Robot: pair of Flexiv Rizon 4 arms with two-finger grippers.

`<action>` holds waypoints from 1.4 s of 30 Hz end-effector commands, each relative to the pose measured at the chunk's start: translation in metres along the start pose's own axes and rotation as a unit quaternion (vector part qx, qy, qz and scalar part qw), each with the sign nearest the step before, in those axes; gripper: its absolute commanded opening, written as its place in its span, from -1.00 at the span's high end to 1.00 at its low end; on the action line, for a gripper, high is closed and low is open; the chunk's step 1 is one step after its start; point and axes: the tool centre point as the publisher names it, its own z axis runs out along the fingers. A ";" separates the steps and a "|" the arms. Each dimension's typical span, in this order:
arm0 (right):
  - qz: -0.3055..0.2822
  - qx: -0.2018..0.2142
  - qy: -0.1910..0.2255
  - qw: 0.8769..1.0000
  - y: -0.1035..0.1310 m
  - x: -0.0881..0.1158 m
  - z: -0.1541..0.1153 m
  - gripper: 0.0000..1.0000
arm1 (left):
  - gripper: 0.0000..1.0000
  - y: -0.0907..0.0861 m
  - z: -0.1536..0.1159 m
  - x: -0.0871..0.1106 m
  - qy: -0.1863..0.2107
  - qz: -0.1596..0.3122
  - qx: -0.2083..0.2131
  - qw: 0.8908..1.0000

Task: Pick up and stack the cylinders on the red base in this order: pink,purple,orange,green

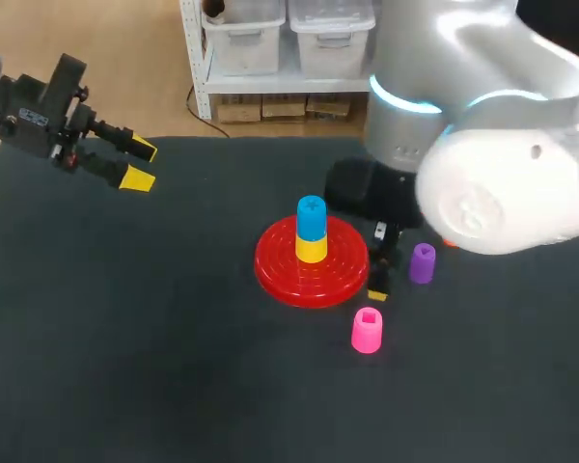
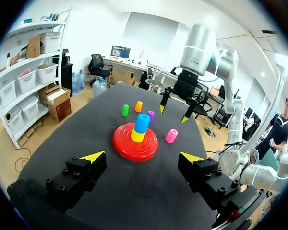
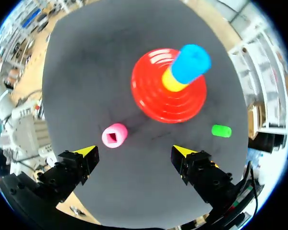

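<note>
The pink cylinder (image 1: 367, 330) stood on the table (image 1: 125, 338) just beside the red base (image 1: 312, 275), on the side nearer the robot, touching nothing. It looked like a small hollow plastic piece, so I judged it light, stiff and rather smooth, unlikely to break but easy to tip or let slip. The sensible hold was across its round sides about halfway up, one finger on each side. It stood upright, long axis vertical, its square opening pointing up. On the middle of the base sat a yellow cylinder (image 1: 311, 249) with a blue cylinder (image 1: 312, 217) on top, both upright. The purple cylinder (image 1: 422, 262) stood upright near the base's right side, apart from the pink one. The right gripper (image 3: 135, 151) hung above the table, fingers spread with nothing between them, the pink cylinder ahead of it and off toward one finger. The left gripper (image 1: 140, 164) was well apart, over the table's far left corner, likewise spread and empty. The orange cylinder (image 2: 138, 106) and green cylinder (image 2: 125, 110) sat near each other beyond the base from it.
</note>
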 end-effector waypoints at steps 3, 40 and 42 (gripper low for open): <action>0.041 -0.033 -0.001 0.999 -0.018 -0.005 -0.007 -1.00 | -1.00 0.002 0.000 0.001 0.000 0.001 0.003 1.000; -0.021 -0.021 0.015 0.999 0.041 0.001 0.030 -1.00 | -1.00 0.002 0.000 0.001 0.000 0.001 0.003 1.000; -0.021 -0.026 0.025 0.999 0.040 -0.001 0.032 -1.00 | -1.00 0.002 0.000 0.001 0.000 0.001 0.003 1.000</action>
